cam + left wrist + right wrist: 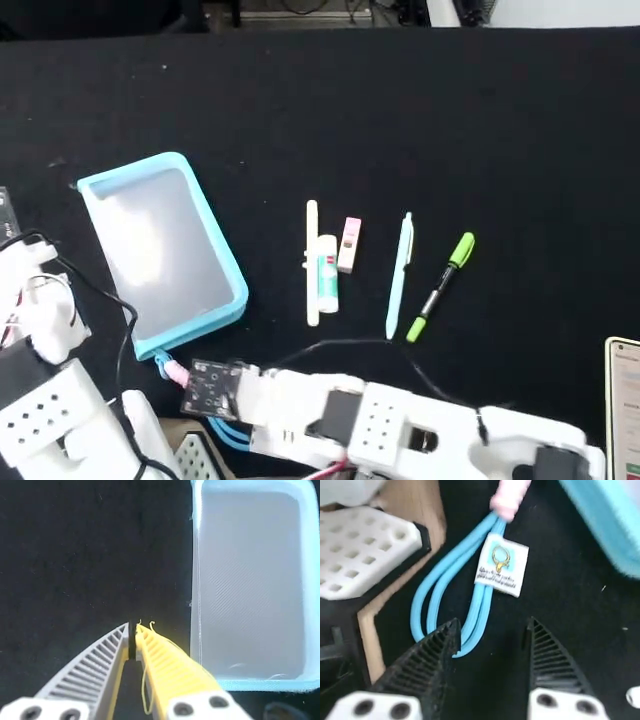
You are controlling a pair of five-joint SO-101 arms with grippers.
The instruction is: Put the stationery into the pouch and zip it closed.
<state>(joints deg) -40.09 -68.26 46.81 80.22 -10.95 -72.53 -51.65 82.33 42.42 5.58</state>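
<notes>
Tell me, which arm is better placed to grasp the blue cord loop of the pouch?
Right. The right gripper is open and hangs right at the blue cord loop. The left gripper is shut, beside the pouch wall.

Lying flat on black table (450, 120): blue pouch (160, 250) at left, then glue stick (327, 275), eraser (349, 245), pale blue pen (400, 275), green highlighter (440, 285).

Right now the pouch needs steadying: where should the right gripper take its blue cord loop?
Pinch the blue cord loop across its doubled strands, between the white tag and its rounded end, coming from that end. The strands lie flat within the open right gripper, so closing likely traps them.
</notes>
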